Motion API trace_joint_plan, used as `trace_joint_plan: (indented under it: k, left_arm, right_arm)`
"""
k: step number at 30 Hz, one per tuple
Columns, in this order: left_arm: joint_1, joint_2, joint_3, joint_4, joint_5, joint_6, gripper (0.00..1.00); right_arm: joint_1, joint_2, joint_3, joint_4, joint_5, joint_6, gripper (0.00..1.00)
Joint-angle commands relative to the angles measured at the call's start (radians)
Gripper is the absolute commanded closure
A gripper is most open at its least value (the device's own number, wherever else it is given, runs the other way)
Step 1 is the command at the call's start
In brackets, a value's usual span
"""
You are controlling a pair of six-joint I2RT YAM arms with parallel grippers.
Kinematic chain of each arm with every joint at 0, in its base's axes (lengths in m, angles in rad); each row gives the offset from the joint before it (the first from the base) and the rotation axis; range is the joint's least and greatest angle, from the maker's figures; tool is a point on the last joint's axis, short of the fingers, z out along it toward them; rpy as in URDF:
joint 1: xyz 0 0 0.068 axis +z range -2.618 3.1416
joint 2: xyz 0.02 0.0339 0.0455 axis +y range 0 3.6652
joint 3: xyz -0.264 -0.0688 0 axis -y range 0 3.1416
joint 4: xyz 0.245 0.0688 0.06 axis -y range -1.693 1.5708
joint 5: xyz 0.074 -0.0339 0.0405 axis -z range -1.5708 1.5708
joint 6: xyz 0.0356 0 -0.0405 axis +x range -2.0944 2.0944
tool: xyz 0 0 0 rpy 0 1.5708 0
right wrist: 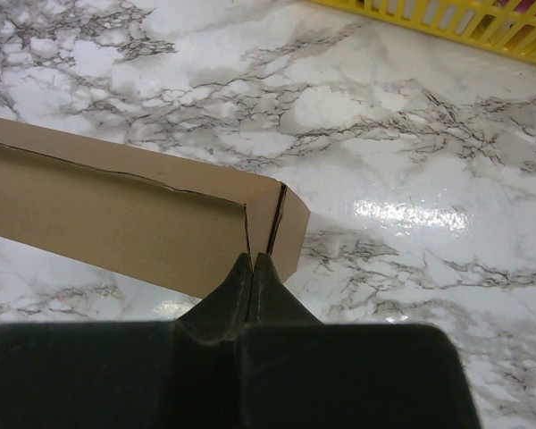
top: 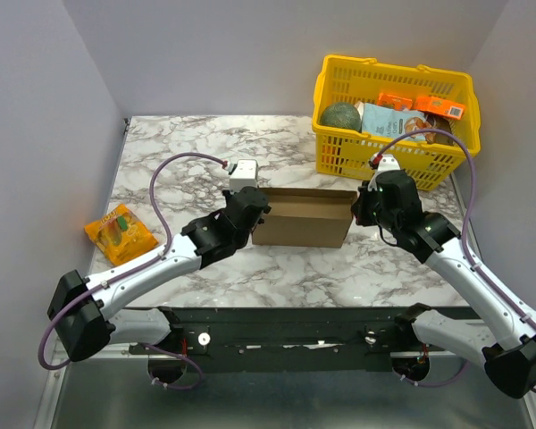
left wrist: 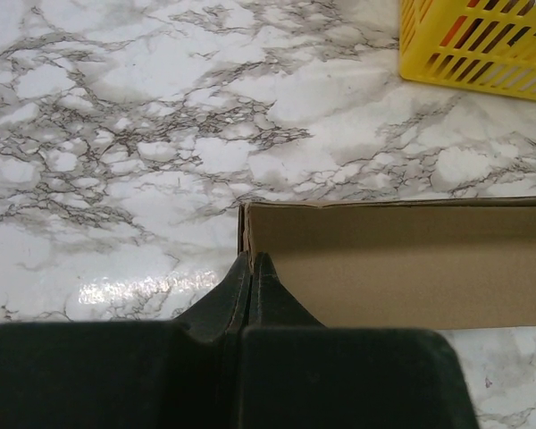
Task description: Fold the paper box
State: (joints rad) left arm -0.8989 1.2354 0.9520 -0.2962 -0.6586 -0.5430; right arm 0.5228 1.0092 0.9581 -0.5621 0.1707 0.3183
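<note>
My left tool (left wrist: 252, 261) and right tool (right wrist: 253, 261) are both closed, tips at opposite box (top: 304, 219) ends. I'd press in evenly or it skids on the counter (top: 161, 161).

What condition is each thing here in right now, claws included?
paper box: shaped into a box, between both grippers.
left gripper: shut, tips at box's left end.
right gripper: shut, tips at box's right end.
yellow basket: upright, partly filled.
orange packet: lying flat, untouched.
</note>
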Motion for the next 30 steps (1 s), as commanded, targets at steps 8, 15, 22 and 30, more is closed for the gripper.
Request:
trace_joint_plan:
  k: [8, 15, 22, 30]
  left_arm:
    - [-0.001, 0.032, -0.101, -0.278, 0.113, -0.005, 1.00]
    - [0.021, 0.012, -0.105, -0.299, 0.086, -0.002, 1.00]
    - [0.031, 0.002, -0.117, -0.288, 0.093, 0.002, 1.00]
    - [0.037, 0.016, -0.121, -0.274, 0.111, 0.012, 1.00]
  right_arm:
    - [0.006, -0.011, -0.036, -0.099, -0.017, 0.011, 0.99]
    - [0.008, -0.021, -0.036, -0.101, -0.016, 0.013, 0.99]
    - [0.008, -0.020, -0.033, -0.104, -0.016, 0.016, 0.99]
    - [0.008, -0.021, -0.033, -0.108, -0.010, 0.016, 0.99]
